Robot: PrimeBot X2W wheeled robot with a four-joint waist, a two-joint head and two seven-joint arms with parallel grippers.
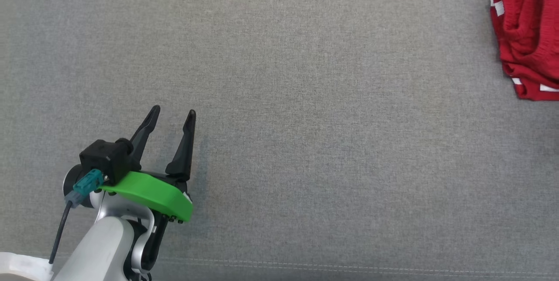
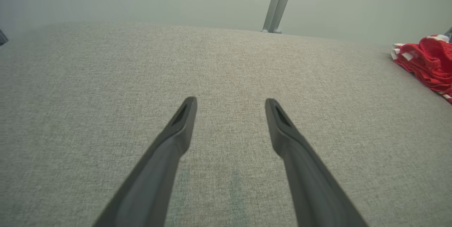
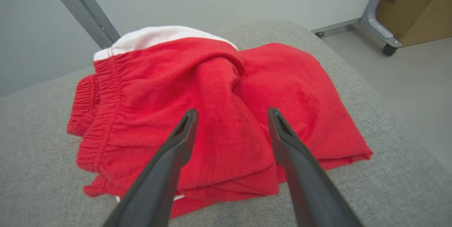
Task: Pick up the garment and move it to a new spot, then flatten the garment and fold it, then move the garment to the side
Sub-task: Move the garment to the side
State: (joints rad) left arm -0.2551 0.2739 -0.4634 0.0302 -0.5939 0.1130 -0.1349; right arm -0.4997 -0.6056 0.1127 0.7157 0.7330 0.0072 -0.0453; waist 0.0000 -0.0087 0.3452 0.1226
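**Red garment bunched at the desk's corner; both pincers apart**

Your left pincer (image 1: 173, 110) is over bare grey fabric on the desk (image 1: 305, 97), its two dark fingers spread with nothing between them; the garment (image 1: 528, 36) lies well apart from it, off to its right and further ahead, crumpled, red with white trim. In that arm's wrist view the left pincer (image 2: 230, 100) points along open desk, and the garment (image 2: 429, 61) sits ahead and to the right at the desk's edge; a metal post (image 2: 279, 1) stands beyond the far edge.

Your right pincer (image 3: 232, 111) is directly above the garment (image 3: 300, 96), fingers spread; a raised ridge of red cloth runs between them, though you cannot tell whether they touch it. The gathered waistband (image 3: 95, 114) lies to the pincer's left; a white band (image 3: 159, 36) shows beyond it; a flat folded panel spreads to its right. Further right, past the desk's rounded corner, a cardboard box (image 3: 416, 4) stands beside a wheeled frame (image 3: 379, 25) on the floor (image 3: 416, 89).
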